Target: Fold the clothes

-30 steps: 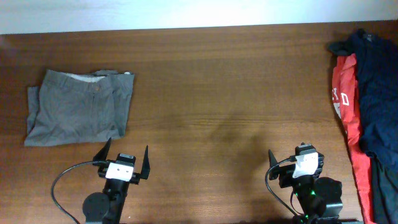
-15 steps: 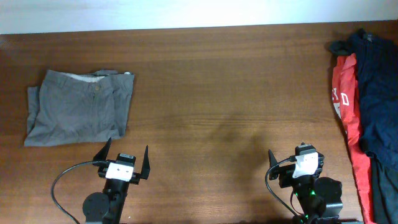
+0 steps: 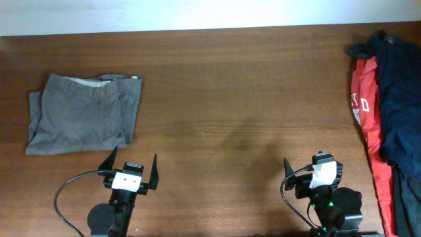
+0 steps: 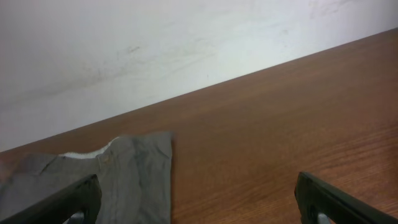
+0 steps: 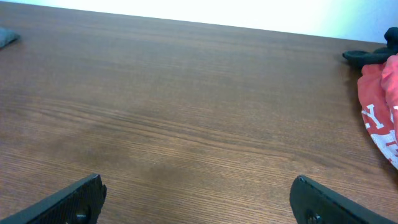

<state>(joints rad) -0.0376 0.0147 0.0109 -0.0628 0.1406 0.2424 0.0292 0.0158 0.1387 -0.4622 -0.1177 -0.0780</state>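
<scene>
The shorts lie at about ten o'clock on the table, doubled into a compact, roughly square bundle with the waistband and its button toward twelve. The left edge looks slightly ragged, though from overhead the layers are hard to read.

Both arms sit low at the near edge. The left arm is at seven o'clock and the right arm at five. Each has its jaws spread wide and grips nothing. The left wrist view shows the shorts at the lower left, partly behind one jaw.

I judge the fold done or nearly so, with the arms parked between steps. If one more fold or a tidy is wanted, it falls to the left arm: reach toward ten o'clock, pinch the loose left edge and lay it over. The red garment and navy garments lie heaped at three o'clock, untouched.
</scene>
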